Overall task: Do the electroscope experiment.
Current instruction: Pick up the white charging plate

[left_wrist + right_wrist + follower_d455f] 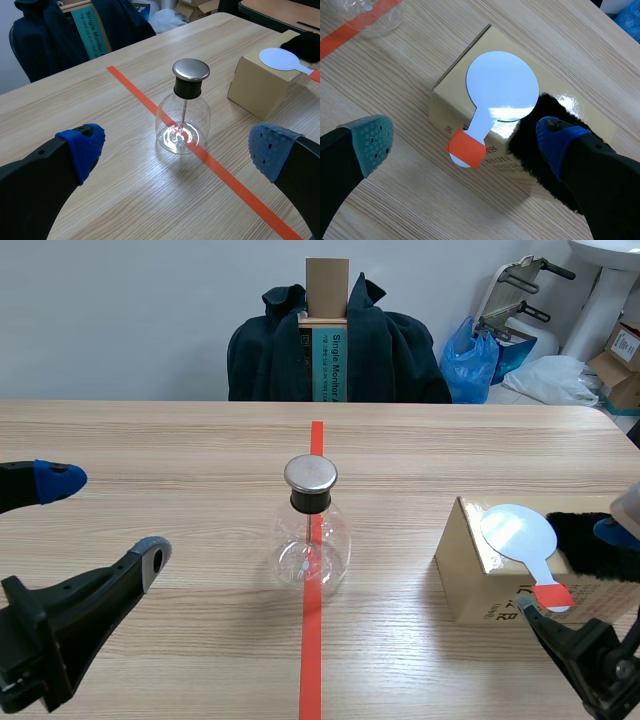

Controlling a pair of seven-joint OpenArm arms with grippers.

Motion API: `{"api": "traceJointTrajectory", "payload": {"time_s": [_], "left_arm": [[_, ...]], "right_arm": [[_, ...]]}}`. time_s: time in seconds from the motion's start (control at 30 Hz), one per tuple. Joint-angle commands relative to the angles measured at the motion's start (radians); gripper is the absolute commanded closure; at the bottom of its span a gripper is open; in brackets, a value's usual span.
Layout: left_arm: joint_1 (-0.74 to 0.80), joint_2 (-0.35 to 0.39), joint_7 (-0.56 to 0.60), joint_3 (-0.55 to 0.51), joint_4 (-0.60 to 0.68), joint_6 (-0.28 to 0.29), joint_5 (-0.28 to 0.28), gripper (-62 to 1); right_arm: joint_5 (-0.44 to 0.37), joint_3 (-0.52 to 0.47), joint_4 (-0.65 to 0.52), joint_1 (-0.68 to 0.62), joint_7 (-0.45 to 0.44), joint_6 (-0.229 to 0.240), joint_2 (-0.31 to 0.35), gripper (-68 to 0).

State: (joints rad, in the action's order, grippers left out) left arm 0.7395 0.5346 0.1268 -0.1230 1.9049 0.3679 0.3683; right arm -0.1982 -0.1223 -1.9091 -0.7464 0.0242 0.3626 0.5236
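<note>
Left jaws are spread wide with nothing in them, high at about 9 o'clock from the flask (312, 535) and well apart from it. The flask stands upright in the middle of the table (150, 440), right on the red tape line, with its metal cap (310, 474) on.

At roughly 4 o'clock from it there's a cardboard box (465, 585). A white paddle (518, 532) lies flat on top, its orange-taped handle pointing toward 5 o'clock and poking past the box edge. A black fur pad (585, 545) sits at the paddle's 3 o'clock.

Right jaws are wide too and hold nothing. One pad is over the fur, the other is off the box's side, and the handle sits between them.

I'd say the charging step is only just starting. The next move needs a clean pinch on that handle or the fur, without shoving the box.
</note>
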Motion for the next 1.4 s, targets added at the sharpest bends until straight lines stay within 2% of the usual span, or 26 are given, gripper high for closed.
{"api": "traceJointTrajectory", "payload": {"time_s": [0.0, 0.4, 0.53, 0.63, 0.73, 0.8, 0.97, 1.1, 1.23, 1.37], "left_arm": [[0.005, -0.002, 0.014, 0.001, 0.020, -0.002, 0.009, -61.7], [0.005, -0.002, 0.014, 0.001, 0.020, -0.002, 0.006, -61.7], [0.005, -0.002, 0.014, 0.001, 0.020, -0.002, 0.005, -61.7], [0.005, -0.002, 0.014, 0.001, 0.020, -0.002, 0.005, -61.7], [0.005, -0.002, 0.014, 0.001, 0.020, -0.002, 0.005, -61.7], [0.005, -0.002, 0.014, 0.001, 0.020, -0.002, 0.005, -61.7], [0.005, -0.002, 0.014, 0.001, 0.020, -0.003, 0.002, -61.7], [0.005, -0.002, 0.013, 0.001, 0.020, -0.003, 0.002, -61.7], [0.005, -0.002, 0.011, 0.001, 0.020, -0.003, -0.008, -61.7], [0.005, -0.002, 0.011, 0.001, 0.020, -0.007, -0.021, -61.7]], "right_arm": [[-0.006, -0.014, -0.016, 0.001, -0.024, -0.003, 0.008, -58.2], [0.008, -0.037, -0.016, 0.001, -0.057, -0.003, 0.008, -58.2], [0.068, -0.053, -0.039, 0.001, -0.089, -0.026, 0.008, -58.2], [0.102, -0.108, -0.059, 0.000, -0.126, -0.026, 0.008, -58.2], [0.186, -0.166, -0.069, -0.023, -0.203, -0.030, 0.008, -58.2], [0.271, -0.203, -0.070, -0.051, -0.273, -0.045, 0.008, -58.2], [0.494, -0.269, -0.069, -0.129, -0.423, -0.185, 0.006, -58.2], [0.663, -0.278, -0.054, -0.143, -0.472, -0.300, -0.025, -58.2], [0.769, -0.278, -0.004, -0.143, -0.541, -0.369, -0.068, -58.2], [0.848, -0.274, 0.083, -0.142, -0.645, -0.464, -0.119, -58.2]]}}
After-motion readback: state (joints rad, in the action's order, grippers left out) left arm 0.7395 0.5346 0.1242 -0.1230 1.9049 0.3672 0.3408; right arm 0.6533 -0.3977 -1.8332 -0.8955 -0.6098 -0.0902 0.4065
